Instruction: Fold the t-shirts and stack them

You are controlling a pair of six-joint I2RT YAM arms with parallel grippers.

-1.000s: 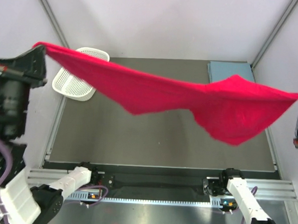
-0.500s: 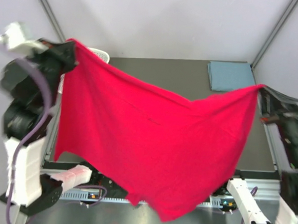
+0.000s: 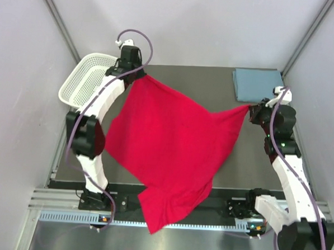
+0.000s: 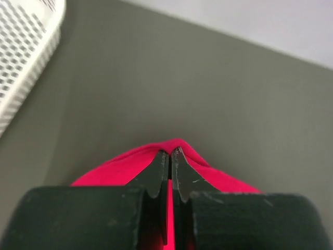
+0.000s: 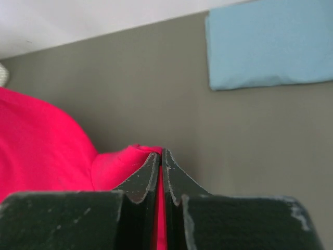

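The red t-shirt (image 3: 171,147) is spread out between my two grippers over the dark table, its near part hanging past the front edge. My left gripper (image 3: 137,76) is shut on its far left corner, seen as red cloth pinched between the jaws in the left wrist view (image 4: 170,152). My right gripper (image 3: 252,110) is shut on its right corner, and the right wrist view (image 5: 160,152) shows red cloth in the jaws. The blue-grey t-shirt (image 3: 257,84) lies folded flat at the far right corner and shows in the right wrist view (image 5: 270,47).
A white mesh basket (image 3: 82,81) stands at the far left edge of the table, also in the left wrist view (image 4: 26,57). The metal rail (image 3: 57,195) with the arm bases runs along the near edge. Grey walls close in the sides and back.
Both arms have swung down and forward from high up, lowering the red shirt from hanging in the air to spread low over the table.
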